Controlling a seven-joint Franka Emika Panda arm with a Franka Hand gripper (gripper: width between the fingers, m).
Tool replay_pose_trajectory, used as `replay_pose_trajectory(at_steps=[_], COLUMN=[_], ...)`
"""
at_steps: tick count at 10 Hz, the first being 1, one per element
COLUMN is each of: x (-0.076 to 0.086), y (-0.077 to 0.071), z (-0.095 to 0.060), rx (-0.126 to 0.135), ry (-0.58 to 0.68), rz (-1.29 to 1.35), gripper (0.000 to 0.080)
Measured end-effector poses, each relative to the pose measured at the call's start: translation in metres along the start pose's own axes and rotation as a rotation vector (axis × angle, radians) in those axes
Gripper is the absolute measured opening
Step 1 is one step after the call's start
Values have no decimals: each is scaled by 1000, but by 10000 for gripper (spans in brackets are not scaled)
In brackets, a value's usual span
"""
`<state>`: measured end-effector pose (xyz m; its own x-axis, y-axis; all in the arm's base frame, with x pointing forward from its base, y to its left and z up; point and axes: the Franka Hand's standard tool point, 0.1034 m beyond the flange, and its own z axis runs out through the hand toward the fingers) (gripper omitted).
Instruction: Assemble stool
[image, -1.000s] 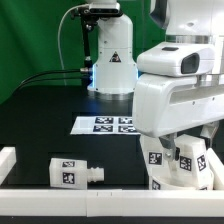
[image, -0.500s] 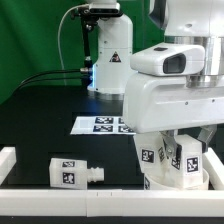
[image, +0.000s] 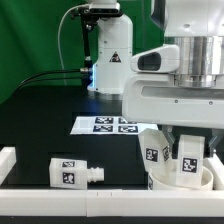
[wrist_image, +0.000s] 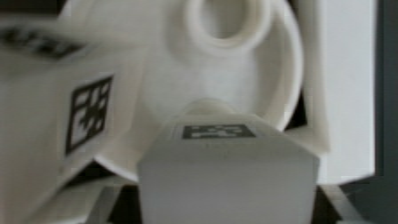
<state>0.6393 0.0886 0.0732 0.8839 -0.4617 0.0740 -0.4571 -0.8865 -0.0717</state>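
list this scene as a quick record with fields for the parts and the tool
loose leg: white plastic block leg with peg end and square tag, lying on its side on the black table, exterior view's left
standing legs: two white tagged legs on the round white disc seat, exterior view's right
tool: down around the right-hand standing leg; open or shut unclear
marker board: flat, mid-table
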Motion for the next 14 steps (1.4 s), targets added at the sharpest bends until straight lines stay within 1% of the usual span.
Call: replay_pose_trajectory(at_steps=[3,4,5,6,7,11,12,13,14], x=[-1,-1,-1,-1,-3,-3,-4,-6,-10], y=[-1,-2,-5,-6,-8,-9,-10,-14,-21], z=[1,1,0,0,1,1,1,1,2], rx=[-1,8,25,52,65,64,64,69,80], ry=[-1,-7,-15,-19,-22,-31,-36,-50,-54], rz=[176,328,550,804,952,1163,1268,1488,1644], gripper=[334,334,334,334,334,334,334,334,335])
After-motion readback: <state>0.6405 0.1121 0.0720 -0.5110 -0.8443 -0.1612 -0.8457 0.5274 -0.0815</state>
